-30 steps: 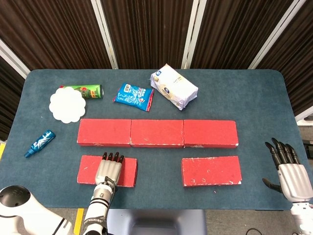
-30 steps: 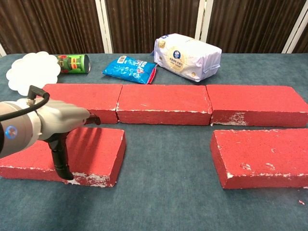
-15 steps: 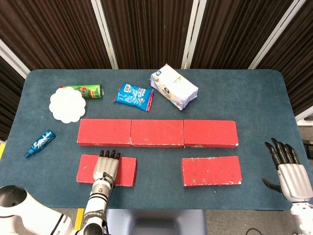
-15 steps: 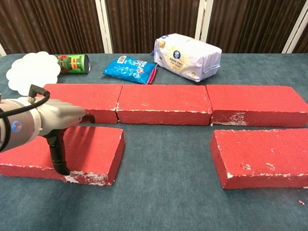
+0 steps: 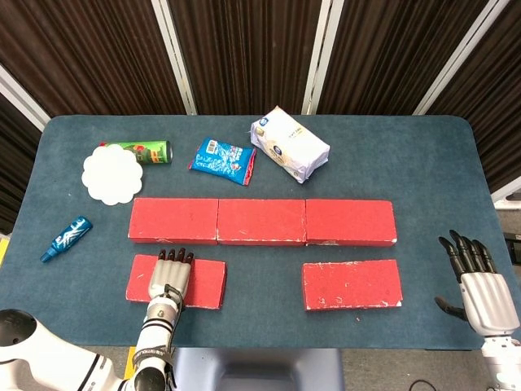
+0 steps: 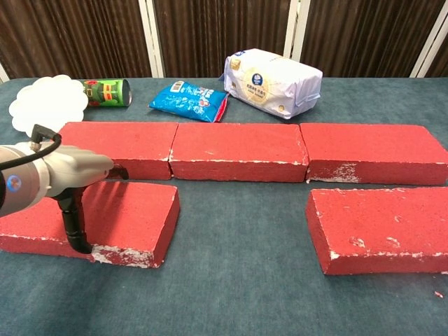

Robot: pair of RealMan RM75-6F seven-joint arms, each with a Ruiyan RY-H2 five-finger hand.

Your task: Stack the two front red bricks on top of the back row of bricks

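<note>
Three red bricks form the back row (image 5: 262,221) (image 6: 238,150) across the middle of the table. In front of it lie the front left red brick (image 5: 207,283) (image 6: 133,210) and the front right red brick (image 5: 352,284) (image 6: 381,227), both flat on the cloth. My left hand (image 5: 167,281) (image 6: 59,178) lies over the front left brick, fingers reaching its far edge and thumb pressed down its near face. My right hand (image 5: 476,281) hovers open by the table's right edge, apart from the front right brick.
Behind the back row lie a white tissue pack (image 5: 290,144), a blue snack bag (image 5: 223,157), a green can (image 5: 146,152) on its side and a white paper doily (image 5: 112,173). A small blue bottle (image 5: 67,238) lies at the far left.
My left hand has slid leftward and a little away from me, and the front left brick has shifted slightly left with it. The right hand has barely moved.
</note>
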